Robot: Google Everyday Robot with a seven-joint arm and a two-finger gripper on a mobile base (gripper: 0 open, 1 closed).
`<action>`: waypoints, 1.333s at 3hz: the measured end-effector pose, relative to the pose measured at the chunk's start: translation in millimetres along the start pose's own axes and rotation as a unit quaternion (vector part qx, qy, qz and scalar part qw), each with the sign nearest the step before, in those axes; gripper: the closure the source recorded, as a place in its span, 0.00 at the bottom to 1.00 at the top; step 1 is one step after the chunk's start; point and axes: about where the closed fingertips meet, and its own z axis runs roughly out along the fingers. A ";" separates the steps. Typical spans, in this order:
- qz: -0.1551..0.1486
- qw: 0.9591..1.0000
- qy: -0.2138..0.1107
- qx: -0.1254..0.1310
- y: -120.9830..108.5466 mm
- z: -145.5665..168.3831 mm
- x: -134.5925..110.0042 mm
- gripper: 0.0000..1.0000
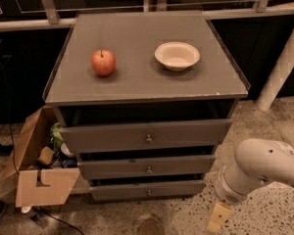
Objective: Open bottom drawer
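Speckled stone floor runs beneath a grey three-drawer chest set against a dark railed wall, with an open cardboard box of odds and ends at about 10 o'clock from the chest's foot. On the chest top an apple sits toward 10 o'clock and an empty cream bowl toward 1 o'clock, apart from each other and back from the front edge, so a pull low down seems unlikely to disturb them. The fronts narrow as they descend: top drawer, middle drawer, then the bottom drawer just above the floor, looking shut, its small knob at centre. The white arm enters from 4 o'clock of the view, and the gripper hangs low near the floor, at about 4 o'clock from the knob and well apart from it (presumably kept down there because the target sits so low); whether it is released or clenched I cannot tell. The approach looks barely begun, and the next move should carry the gripper toward 10 o'clock to line up with the knob
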 end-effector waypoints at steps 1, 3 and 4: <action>0.001 1.000 -0.001 -0.002 0.5 1.5 0.5 0.00; 0.020 0.999 -0.020 -0.038 -23.3 84.4 5.0 0.00; 0.030 0.997 -0.032 -0.065 -34.5 126.6 1.9 0.00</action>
